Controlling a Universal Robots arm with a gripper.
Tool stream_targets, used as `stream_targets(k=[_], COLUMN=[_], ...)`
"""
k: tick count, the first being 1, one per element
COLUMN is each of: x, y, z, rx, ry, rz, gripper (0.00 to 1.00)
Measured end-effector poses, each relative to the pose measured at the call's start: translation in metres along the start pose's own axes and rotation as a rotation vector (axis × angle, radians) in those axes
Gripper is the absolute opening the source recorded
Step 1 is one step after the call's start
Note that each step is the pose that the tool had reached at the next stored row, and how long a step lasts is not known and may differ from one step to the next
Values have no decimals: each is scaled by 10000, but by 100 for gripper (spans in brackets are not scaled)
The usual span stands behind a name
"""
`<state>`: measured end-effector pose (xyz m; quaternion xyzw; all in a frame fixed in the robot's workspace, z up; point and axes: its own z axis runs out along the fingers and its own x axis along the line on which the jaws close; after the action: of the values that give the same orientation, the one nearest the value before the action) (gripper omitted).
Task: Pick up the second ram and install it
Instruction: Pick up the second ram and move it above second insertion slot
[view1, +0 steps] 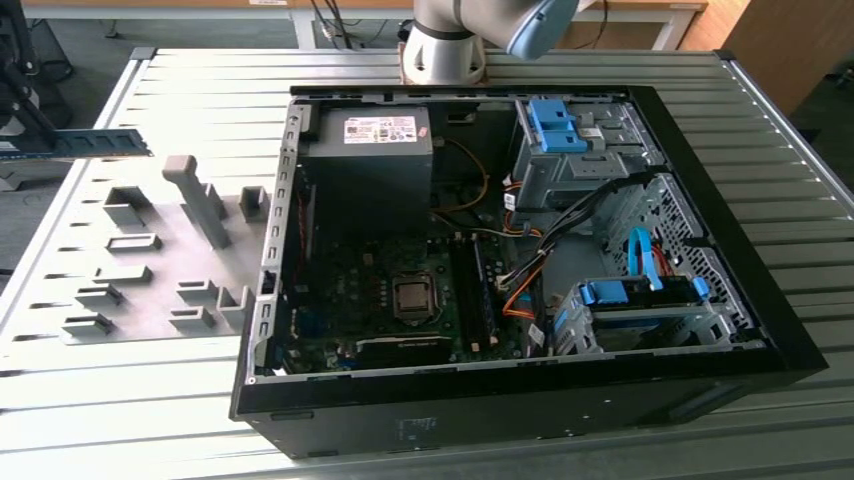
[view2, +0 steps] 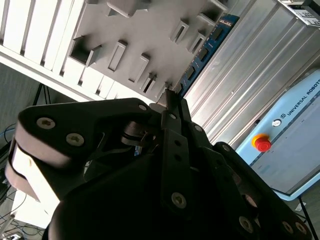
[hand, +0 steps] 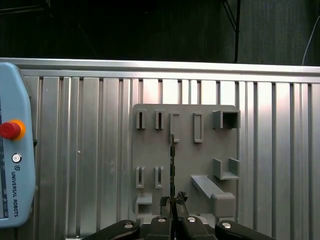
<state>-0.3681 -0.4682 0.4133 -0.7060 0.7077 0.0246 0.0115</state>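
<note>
While the black hand (hand: 172, 201) clamps the thin blue-green circuit-board ram stick (hand: 172, 160) by one end, it appears light, stiff, fragile — best held by its edges.

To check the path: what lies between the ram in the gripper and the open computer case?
In the exterior view, the grey fixture plate with its upright blocks lies between the second ram and the computer case.
</note>
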Motion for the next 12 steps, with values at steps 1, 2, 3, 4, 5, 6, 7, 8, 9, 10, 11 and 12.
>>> stream_targets(k=[1, 2, 3, 4, 5, 6, 7, 8, 9, 10, 11, 12], x=[0, 0, 0, 0, 0, 0, 0, 0, 0, 0, 0, 0], y=[-9, -18, -26, -34, -42, -49, -55, -62, -69, -76, -83, -91], z=[0, 0, 0, -1, -1, -1, -1, -1, -1, -2, -2, -2], rx=[0, 1, 1, 0, 0, 0, 0, 0, 0, 0, 0, 0], ry=[0, 0, 0, 0, 0, 0, 0, 0, 0, 1, 0, 0], rz=[0, -1, 0, 0, 0, 0, 0, 0, 0, -1, 0, 0], gripper=[14, 14, 14, 14, 14, 14, 14, 14, 14, 14, 14, 14])
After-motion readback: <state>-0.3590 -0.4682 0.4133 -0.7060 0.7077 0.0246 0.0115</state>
